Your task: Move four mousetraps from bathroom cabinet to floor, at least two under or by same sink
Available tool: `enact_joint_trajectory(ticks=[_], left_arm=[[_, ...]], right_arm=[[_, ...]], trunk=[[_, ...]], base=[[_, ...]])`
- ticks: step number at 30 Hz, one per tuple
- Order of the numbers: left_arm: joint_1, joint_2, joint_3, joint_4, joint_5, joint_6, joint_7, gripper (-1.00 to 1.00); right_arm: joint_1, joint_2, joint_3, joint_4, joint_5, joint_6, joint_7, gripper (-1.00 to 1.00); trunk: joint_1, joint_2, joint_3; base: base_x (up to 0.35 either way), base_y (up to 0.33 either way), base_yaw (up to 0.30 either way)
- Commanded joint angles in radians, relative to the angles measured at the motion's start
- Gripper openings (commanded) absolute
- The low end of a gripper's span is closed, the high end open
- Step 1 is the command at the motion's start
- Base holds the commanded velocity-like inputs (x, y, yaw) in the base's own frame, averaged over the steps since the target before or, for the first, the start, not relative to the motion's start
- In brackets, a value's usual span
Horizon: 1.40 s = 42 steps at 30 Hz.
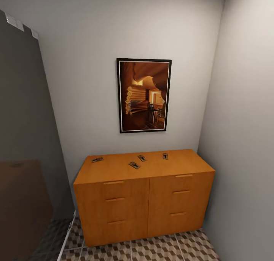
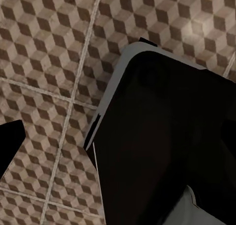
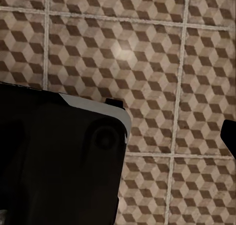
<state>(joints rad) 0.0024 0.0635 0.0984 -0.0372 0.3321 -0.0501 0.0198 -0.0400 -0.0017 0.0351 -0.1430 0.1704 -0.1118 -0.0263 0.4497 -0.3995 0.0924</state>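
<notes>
Mousetraps, four of them, lie on the flat top of the cabinet (image 1: pixel 144 200): one (image 1: pixel 97 159) by its left end, one (image 1: pixel 134 165) near the middle, one (image 1: pixel 142 158) just behind that, one (image 1: pixel 165 156) toward its right. Whether either gripper is spread or pressed together cannot be told from the wrist views, which look down on the bathroom floor (image 3: pixel 147 62). A framed picture (image 1: pixel 144 95) hangs above the cabinet.

We count four mousetraps on one cabinet (image 1: pixel 144 192): one (image 1: pixel 97 159) at the left, one (image 1: pixel 134 165) nearest the front, one (image 1: pixel 142 158) behind it, one (image 1: pixel 165 156) at the right. We count six drawer handles and one framed picture (image 1: pixel 144 95).
</notes>
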Motion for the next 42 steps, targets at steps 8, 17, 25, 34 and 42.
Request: enact_joint_trajectory(ticks=[8,17,25,34,42], left_arm=[[0.01,0.02,0.007,-0.013,0.023,-0.023,0.009,1.0],[0.011,0.012,0.005,-0.044,0.02,-0.022,0.012,1.0],[0.01,0.012,0.003,-0.081,0.017,-0.019,0.013,1.0],[0.01,0.013,0.004,-0.086,0.018,-0.02,0.013,1.0],[0.01,0.016,0.003,-0.087,0.016,-0.022,0.009,1.0]], right_arm=[[0.005,-0.001,0.0,-0.008,0.002,-0.012,-0.022,1.0],[0.005,-0.005,-0.006,-0.013,0.001,-0.007,-0.025,1.0],[0.005,-0.005,-0.008,-0.013,0.0,-0.006,-0.024,1.0],[0.005,-0.004,-0.008,-0.013,0.0,-0.007,-0.026,1.0],[0.005,-0.006,-0.011,-0.015,-0.001,-0.008,-0.025,1.0]], trunk=[[0.0,0.0,0.0],[0.0,0.0,0.0],[0.0,0.0,0.0],[0.0,0.0,0.0],[0.0,0.0,0.0]], base=[[0.0,0.0,0.0],[0.0,0.0,0.0],[0.0,0.0,0.0],[0.0,0.0,0.0],[0.0,0.0,0.0]])
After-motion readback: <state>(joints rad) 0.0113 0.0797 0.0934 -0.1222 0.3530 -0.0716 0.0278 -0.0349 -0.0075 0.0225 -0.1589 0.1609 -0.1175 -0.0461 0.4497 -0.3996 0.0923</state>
